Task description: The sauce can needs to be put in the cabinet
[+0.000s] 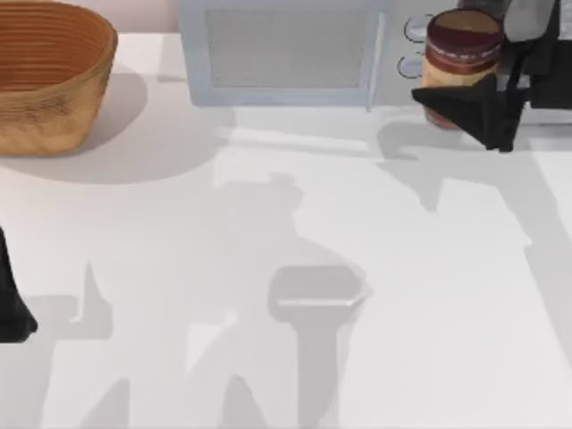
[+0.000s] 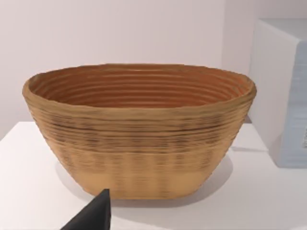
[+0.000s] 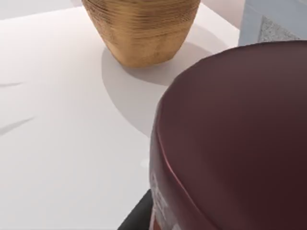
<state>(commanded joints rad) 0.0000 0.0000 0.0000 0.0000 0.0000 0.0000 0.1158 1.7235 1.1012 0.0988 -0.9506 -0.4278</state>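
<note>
Right gripper (image 1: 465,109) clamped on sauce can (image 1: 462,45), held up at table's far right by the microwave (image 1: 284,52) (left arm parked near-left), so grasp done, stowing in cabinet left.

Woven basket (image 2: 139,134) on white table (image 2: 268,201)

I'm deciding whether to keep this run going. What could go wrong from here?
The sauce can sits at the right gripper, lifted close in front of the microwave's knobs, so a swing could knock them. How firmly the jaws hold the can can't be judged, so it might slip. The wicker basket stands far off at the left, no hazard.
</note>
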